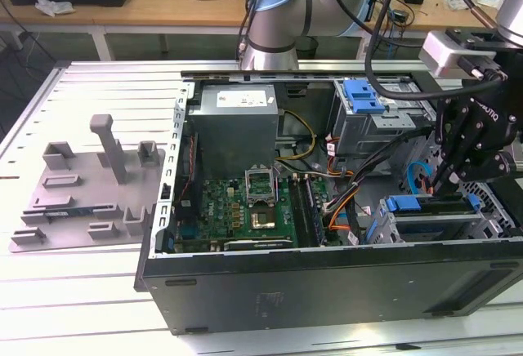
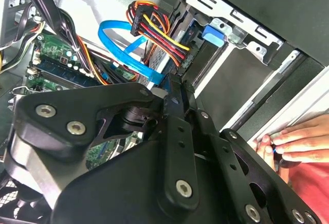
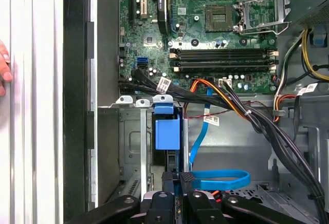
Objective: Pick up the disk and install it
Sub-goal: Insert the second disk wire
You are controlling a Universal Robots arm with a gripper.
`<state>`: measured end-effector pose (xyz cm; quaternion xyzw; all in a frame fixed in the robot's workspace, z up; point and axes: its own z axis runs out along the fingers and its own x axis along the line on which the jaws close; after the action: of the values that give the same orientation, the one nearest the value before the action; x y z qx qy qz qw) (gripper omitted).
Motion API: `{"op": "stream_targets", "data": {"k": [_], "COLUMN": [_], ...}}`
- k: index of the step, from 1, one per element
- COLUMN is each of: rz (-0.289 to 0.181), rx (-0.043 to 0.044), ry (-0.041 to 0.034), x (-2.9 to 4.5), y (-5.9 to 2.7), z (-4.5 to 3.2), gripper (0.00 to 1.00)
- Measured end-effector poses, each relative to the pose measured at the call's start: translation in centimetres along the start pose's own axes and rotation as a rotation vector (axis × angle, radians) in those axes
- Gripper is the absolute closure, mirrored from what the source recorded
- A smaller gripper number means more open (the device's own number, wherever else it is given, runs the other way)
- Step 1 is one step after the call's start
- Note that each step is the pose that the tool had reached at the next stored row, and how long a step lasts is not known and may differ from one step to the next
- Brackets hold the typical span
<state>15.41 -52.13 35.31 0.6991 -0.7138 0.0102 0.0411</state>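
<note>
Clenched claw (image 3: pixel 177 180) hangs just above the disk (image 3: pixel 167 131), which sits edgewise in its bay.

Open computer case (image 1: pixel 327 282), motherboard (image 1: pixel 245 209), perhaps grey fixture (image 1: pixel 90 201) alongside.

Bright, even overhead light washes the ribbed white metal table (image 1: pixel 73 299), which glares near the exterior view's left. The open black computer case (image 1: pixel 327 282) holds soft shadow inside; its near wall is dark. In the second wrist view the black gripper (image 2: pixel 169 106) looms close, slightly soft, while the green motherboard (image 3: pixel 205 23) stays crisp in the first wrist view.
</note>
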Motion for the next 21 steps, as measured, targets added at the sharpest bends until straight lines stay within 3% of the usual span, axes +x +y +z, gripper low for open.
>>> {"op": "stream_targets", "data": {"k": [21], "rz": [-0.001], "rx": [0.0001], "ry": [0.0002], "x": [-0.29], "y": [-0.09], "z": [0.51], "gripper": [0.84]}}
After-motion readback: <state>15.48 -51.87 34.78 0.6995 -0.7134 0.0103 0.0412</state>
